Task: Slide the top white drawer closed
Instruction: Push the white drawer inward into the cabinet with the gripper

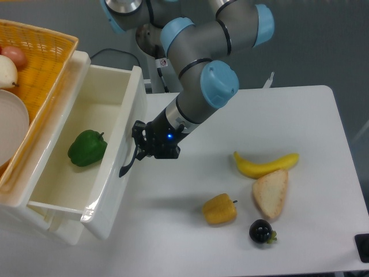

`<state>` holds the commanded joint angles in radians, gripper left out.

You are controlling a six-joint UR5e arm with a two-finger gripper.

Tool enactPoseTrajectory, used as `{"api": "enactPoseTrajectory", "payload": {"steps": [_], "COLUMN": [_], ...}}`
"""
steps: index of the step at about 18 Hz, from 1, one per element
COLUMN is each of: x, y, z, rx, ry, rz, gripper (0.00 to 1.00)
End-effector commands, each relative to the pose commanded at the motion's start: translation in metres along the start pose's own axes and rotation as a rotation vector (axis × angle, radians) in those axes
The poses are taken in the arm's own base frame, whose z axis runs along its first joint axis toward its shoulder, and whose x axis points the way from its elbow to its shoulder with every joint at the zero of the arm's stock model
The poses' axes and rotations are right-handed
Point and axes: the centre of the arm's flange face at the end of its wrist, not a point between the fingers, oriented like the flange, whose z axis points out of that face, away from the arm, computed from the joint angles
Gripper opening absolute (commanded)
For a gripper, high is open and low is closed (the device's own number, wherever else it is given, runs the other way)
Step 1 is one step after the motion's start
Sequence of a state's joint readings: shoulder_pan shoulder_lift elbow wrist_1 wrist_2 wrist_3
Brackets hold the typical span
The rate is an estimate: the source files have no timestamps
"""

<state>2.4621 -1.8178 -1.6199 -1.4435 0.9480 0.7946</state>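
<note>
Smooth white tabletop (300, 115); black two-finger gripper (138, 149) presses the glossy white plastic top drawer (112, 173) beside its curved black handle (129, 163), claw state unclear.

A white worktop (300, 115) carries a yellow banana (265, 164) touching a slice of bread (270, 193) just below it, with a yellow bell pepper (219, 209) to the left and a dark round fruit (261, 231) near the front edge. An orange woven basket (43, 63) at upper left holds a white plate (11, 130), a pale fruit (7, 72) and a reddish one (14, 55). A green bell pepper (87, 148) lies on a glossy white surface.
</note>
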Motion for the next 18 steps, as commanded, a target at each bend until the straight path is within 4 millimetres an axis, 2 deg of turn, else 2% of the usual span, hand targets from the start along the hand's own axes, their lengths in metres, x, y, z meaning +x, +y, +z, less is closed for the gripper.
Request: {"api": "enactPoseTrajectory", "payload": {"steps": [12, 18], "x": [0.019, 0.026], "y": [-0.004, -0.005], "z": [0.006, 0.016], "rx": [0.005, -0.006], "ry": [0.018, 0.030], "rz": [-0.002, 0.006], "gripper": [0.00, 0.00]}}
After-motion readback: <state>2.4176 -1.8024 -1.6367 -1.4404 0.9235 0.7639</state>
